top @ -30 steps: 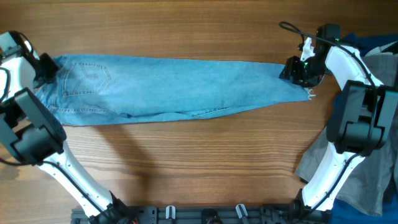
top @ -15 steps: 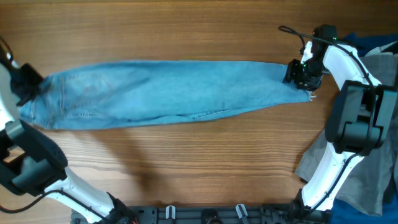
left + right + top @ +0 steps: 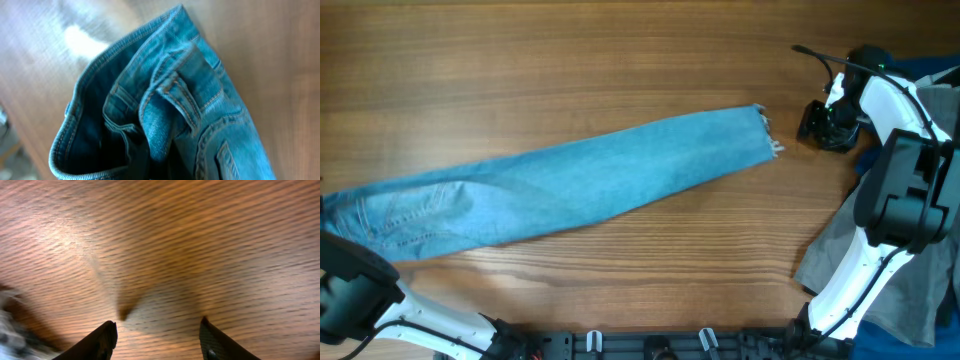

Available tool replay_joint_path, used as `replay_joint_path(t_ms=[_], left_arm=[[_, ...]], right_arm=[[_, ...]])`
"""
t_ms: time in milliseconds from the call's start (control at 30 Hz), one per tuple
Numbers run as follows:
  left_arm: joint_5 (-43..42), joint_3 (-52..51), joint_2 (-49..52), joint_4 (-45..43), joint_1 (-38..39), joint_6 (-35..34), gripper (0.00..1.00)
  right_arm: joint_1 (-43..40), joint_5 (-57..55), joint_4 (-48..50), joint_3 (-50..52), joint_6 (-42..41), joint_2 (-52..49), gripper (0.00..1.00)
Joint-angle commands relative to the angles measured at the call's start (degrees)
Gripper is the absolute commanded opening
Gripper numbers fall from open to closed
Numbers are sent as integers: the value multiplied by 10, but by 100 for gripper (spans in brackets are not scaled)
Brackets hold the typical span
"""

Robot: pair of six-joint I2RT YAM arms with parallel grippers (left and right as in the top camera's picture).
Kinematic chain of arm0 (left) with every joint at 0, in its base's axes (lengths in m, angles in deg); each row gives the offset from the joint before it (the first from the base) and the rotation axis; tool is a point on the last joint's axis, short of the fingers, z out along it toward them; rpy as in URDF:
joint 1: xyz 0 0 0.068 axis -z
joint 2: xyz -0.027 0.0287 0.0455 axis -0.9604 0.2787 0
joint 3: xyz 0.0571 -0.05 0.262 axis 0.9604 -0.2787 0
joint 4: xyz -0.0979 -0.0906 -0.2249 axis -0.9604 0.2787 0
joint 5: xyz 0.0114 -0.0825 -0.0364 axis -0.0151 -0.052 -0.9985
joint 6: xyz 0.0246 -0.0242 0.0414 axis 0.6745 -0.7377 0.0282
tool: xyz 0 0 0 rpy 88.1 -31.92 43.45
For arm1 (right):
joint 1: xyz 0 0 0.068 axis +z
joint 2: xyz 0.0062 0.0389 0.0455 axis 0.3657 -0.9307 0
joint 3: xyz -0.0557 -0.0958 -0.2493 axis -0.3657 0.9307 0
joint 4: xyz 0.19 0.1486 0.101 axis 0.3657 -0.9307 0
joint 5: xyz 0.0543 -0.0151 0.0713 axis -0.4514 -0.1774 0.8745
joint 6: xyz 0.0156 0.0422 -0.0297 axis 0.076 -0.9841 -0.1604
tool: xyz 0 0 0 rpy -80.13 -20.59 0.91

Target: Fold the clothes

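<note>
Denim jeans [image 3: 570, 190] lie stretched slantwise across the table [image 3: 620, 60], with the frayed hem [image 3: 767, 130] toward the right and the waistband [image 3: 165, 100] at the left edge. Left gripper: fingers hidden; closed, apparently pinching the bunched waistband. Right gripper [image 3: 159, 341]: jaws parted, empty, over bare wood near the hem. Step, by my reading: laying flat after the lengthwise fold. Next move calls for the right gripper to take the hem and carry it toward the waistband. No brand, label or writing legible.
</note>
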Motion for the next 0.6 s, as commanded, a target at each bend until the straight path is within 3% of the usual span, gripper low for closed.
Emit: replay_joint_path(t_ms=[0, 233, 400, 500, 567], left_arm=[[-16, -3, -17, 31, 7, -21, 4], [2, -7, -17, 73, 7, -21, 12], [6, -7, -17, 76, 7, -22, 12], [6, -7, -17, 74, 7, -22, 13], [6, -7, -17, 72, 7, -22, 13]], right_arm=[[-2, -26, 1, 16, 13, -35, 59], [-2, -18, -2, 16, 20, -35, 59], [-2, 59, 2, 12, 74, -35, 72], [-2, 174, -5, 5, 166, -35, 76], [-2, 186, 1, 5, 167, -35, 79]])
